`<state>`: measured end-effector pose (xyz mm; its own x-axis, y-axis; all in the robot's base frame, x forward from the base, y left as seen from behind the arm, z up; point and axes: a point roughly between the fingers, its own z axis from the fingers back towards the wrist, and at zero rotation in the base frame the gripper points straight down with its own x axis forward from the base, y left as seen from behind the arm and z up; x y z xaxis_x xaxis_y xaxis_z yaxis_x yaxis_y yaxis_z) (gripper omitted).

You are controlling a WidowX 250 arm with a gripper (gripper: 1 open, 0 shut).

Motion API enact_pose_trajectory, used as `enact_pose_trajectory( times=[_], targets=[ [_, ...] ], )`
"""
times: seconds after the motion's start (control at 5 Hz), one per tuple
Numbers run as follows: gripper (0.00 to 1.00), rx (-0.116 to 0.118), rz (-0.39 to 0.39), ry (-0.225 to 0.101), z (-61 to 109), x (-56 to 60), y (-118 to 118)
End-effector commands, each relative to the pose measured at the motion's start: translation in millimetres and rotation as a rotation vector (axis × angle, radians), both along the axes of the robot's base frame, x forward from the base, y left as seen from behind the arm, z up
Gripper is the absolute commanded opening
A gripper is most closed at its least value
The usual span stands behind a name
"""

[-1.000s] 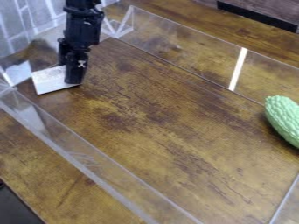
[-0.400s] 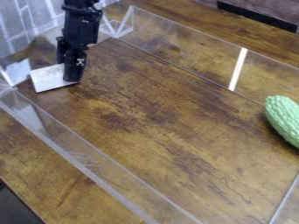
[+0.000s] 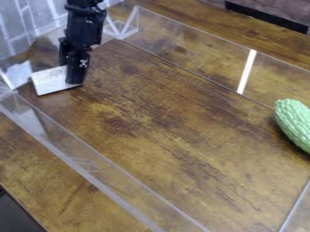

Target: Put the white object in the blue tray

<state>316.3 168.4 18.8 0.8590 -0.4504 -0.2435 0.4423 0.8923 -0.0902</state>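
The white object [image 3: 49, 82] is a small flat block lying on the wooden table near the far left corner. My black gripper [image 3: 75, 78] points steeply down at the block's right end, with its fingers shut on that end. Most of the block sticks out to the left of the fingers and rests on the wood. The blue tray is out of view.
A bumpy green vegetable [image 3: 295, 122] lies at the right edge of the table. Low clear plastic walls [image 3: 72, 149] run around the wooden surface, close behind and to the left of the gripper. A bright white streak [image 3: 247, 71] shows on the far right part.
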Motion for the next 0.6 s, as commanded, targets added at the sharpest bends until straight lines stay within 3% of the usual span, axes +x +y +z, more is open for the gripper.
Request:
enact_pose_trajectory(
  times=[0.0,0.2,0.4],
  targets=[
    [0.00,-0.004,0.031,0.009,-4.6,-9.1,19.4],
    [1.00,-0.007,0.015,0.004,-1.0,-4.9,9.5],
    [1.00,-0.011,0.005,0.001,2.4,-2.8,2.2]
  ],
)
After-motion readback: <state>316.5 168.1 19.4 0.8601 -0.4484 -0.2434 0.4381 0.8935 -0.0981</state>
